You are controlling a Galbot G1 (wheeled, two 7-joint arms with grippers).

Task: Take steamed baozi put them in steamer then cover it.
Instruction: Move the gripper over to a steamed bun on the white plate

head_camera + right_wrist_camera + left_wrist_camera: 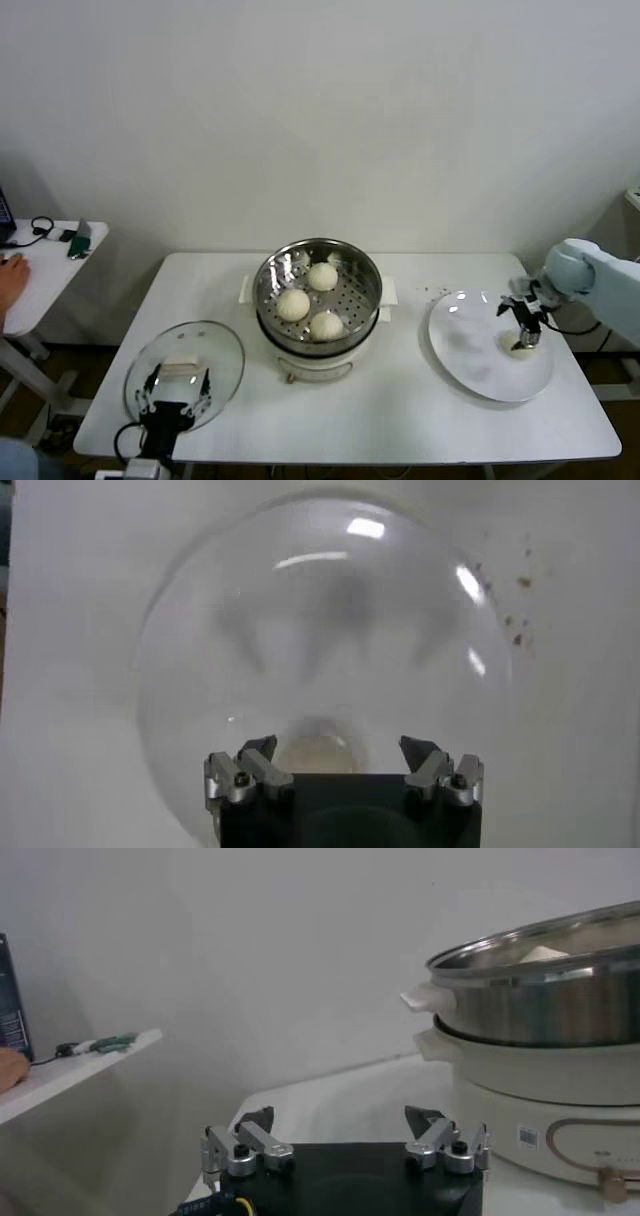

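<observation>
So three steamed baozi (308, 298) are already sitting in the steamer (318, 262) mid-tabletop, and the fourth one (526, 341) is on the white plate (480, 375) off to the robot's right, just right of the plate's centre. The right gripper (523, 322) is right over it with the jaws spread wide, nothing in them yet; in the right wrist view the bun (318, 750) shows between the two tips. Honestly this is where I'd worry: the bun is soft and smooth, so if the jaws close off-centre it'll probably squirt sideways or roll off the rim onto the tabletop (400, 420). Squeeze too hard and you dent it. The plate is glossy too, so a push could slide the whole plate. The left gripper (172, 399) hangs near the front edge, jaws released, well above the cover (185, 372), which lies flat beside the steamer with its white handle (180, 366) up. Later risk there, I'd guess: that handle is small, and a glass lid grabbed crooked could tip or clank on the steel rim.
</observation>
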